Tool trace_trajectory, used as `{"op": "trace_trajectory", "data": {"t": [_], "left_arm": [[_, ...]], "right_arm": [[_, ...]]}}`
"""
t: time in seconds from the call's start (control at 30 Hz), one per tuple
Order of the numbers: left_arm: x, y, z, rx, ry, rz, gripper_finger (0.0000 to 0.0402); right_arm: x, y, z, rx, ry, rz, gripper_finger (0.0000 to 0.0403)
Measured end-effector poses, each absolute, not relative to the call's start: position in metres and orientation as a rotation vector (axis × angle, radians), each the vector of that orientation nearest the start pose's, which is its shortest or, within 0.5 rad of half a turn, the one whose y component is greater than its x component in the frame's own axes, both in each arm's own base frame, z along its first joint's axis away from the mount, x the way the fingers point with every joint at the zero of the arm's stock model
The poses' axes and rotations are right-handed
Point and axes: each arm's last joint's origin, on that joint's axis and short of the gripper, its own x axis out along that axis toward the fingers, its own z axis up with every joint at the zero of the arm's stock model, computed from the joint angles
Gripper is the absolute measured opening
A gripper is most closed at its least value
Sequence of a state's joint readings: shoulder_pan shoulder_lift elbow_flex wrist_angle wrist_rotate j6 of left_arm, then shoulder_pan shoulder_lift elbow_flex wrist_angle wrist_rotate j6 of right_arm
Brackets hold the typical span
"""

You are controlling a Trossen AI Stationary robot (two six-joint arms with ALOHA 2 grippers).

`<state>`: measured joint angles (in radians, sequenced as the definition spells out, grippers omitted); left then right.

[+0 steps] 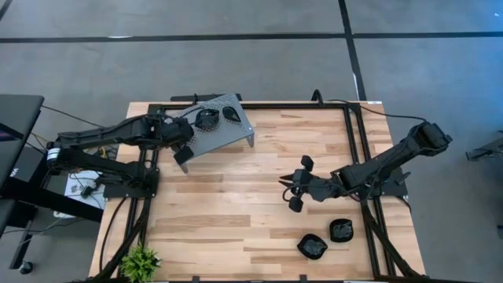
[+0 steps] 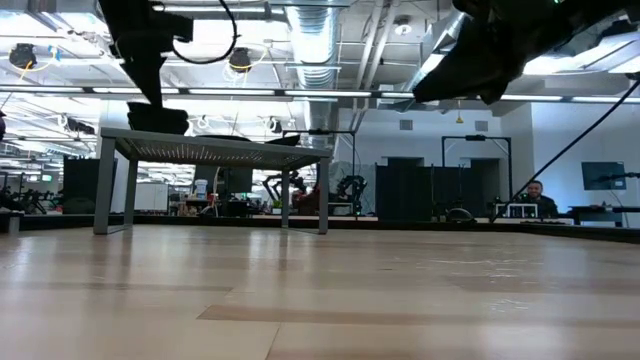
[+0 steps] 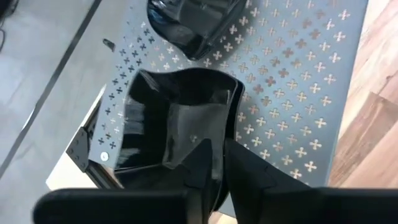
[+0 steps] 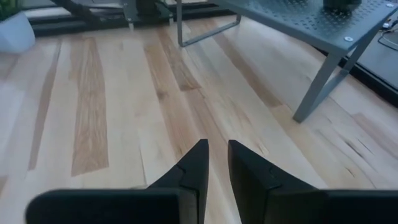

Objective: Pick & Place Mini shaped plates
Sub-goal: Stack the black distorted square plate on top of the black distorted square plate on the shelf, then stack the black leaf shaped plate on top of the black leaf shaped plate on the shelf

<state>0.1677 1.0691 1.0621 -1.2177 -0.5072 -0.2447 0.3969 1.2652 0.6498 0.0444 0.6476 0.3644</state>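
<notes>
no legible writing seen. left gripper over grey tray, pinching rim of a black plate. right gripper above bare table, fingers narrowly parted, empty.

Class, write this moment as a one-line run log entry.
left gripper: at plate on tray | right gripper: empty, above table | two plates on table
</notes>
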Motion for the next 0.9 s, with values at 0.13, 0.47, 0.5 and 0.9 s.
{"op": "trace_trajectory", "data": {"t": [0.13,0.47,0.5,0.9], "left_arm": [[0.166,0.043,0.298,0.022,1.155,0.748,0.0068],[0.18,0.034,0.313,0.05,0.975,0.729,0.0087],[0.183,0.031,0.316,0.049,0.938,0.711,0.0087],[0.222,-0.037,0.298,0.221,0.513,0.178,0.0088]], "right_arm": [[0.24,0.082,0.216,0.083,0.413,-0.324,0.0055],[0.25,0.068,0.227,0.155,0.3,-0.375,0.0055],[0.251,0.065,0.227,0.157,0.3,-0.385,0.0055],[0.255,0.054,0.226,0.193,0.329,-0.321,0.0055]]}}
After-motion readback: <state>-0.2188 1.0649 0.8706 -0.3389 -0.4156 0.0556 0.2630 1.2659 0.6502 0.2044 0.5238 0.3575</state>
